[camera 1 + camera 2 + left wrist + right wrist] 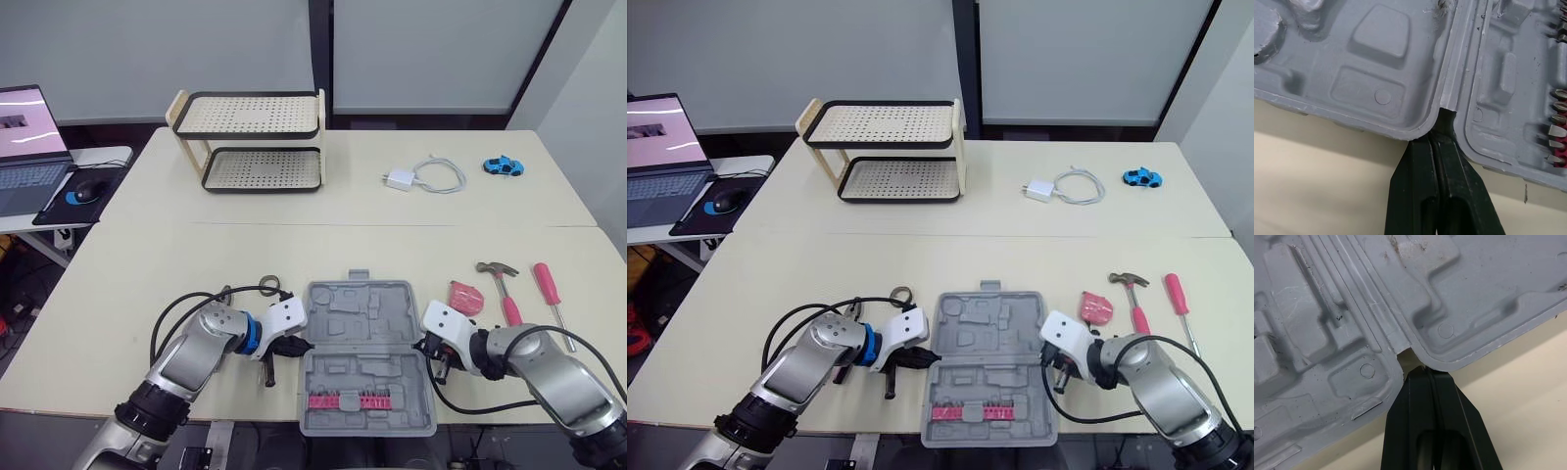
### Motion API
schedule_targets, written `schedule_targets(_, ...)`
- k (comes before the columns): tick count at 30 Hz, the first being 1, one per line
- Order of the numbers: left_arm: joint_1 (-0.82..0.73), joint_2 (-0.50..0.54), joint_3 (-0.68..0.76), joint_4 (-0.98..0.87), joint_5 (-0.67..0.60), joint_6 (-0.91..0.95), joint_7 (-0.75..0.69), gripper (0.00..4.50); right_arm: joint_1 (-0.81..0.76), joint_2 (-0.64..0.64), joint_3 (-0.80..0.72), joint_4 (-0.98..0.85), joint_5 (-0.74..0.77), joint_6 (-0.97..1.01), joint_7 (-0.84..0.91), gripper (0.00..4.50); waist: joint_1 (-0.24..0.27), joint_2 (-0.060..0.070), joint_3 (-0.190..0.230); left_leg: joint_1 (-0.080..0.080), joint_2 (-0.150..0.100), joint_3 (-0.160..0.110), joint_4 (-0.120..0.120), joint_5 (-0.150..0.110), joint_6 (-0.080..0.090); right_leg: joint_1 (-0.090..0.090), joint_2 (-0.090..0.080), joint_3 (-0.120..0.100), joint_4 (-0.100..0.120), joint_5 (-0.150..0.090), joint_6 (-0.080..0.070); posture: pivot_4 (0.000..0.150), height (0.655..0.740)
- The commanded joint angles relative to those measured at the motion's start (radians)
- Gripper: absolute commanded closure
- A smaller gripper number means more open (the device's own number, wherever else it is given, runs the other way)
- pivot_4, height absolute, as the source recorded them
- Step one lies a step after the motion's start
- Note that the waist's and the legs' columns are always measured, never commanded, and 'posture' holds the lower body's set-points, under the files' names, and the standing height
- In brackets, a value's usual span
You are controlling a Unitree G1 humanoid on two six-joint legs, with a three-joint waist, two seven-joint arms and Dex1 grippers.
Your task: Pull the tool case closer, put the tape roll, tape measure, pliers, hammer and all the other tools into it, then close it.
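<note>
The table (245, 255) is bare across its middle, with open room between the two-tier rack (255, 142) at the back and the tool case (364, 357) at the front. The case lies open and flat, both grey halves facing up. Its near half, which holds a row of bits in a pink strip (345, 400), reaches the table's front edge.

The left gripper (297, 345) sits at the case's left side with its fingers pressed together and nothing between them. In the left wrist view the tips meet the notch between the two halves. The right gripper (1422, 372) is likewise closed and empty, with its tips at the matching notch on the right side.

Just right of the case lie a pink item (466, 296) whose identity cannot be told, a pink-handled hammer (505, 289) and a pink screwdriver (549, 289), the last closest to the table's right edge.

A dark handle (269, 372) and a small ring (271, 286) are partly hidden by the left wrist, so neither can be identified.
</note>
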Motion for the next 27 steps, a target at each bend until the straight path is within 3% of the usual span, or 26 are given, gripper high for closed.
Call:
schedule_targets(1,0.007,0.002,-0.023,-0.055,-0.034,-0.015,-0.009,4.47,0.010,-0.012,0.007,-0.074,0.028,-0.004,0.016,4.50,0.000,0.000,0.000,0.000,0.000,0.000,0.000,0.000,0.000,0.000,0.000,0.000,0.000,0.000,0.000,0.150,0.7318)
schedule_targets(27,0.008,0.013,-0.058,-0.067,-0.053,-0.010,-0.008,4.47,0.045,-0.038,0.018,-0.111,0.044,0.018,0.019,4.50,0.001,0.000,0.000,0.000,0.000,0.000,0.000,-0.002,0.003,0.000,0.000,0.000,0.000,0.000,0.000,0.150,0.7318)
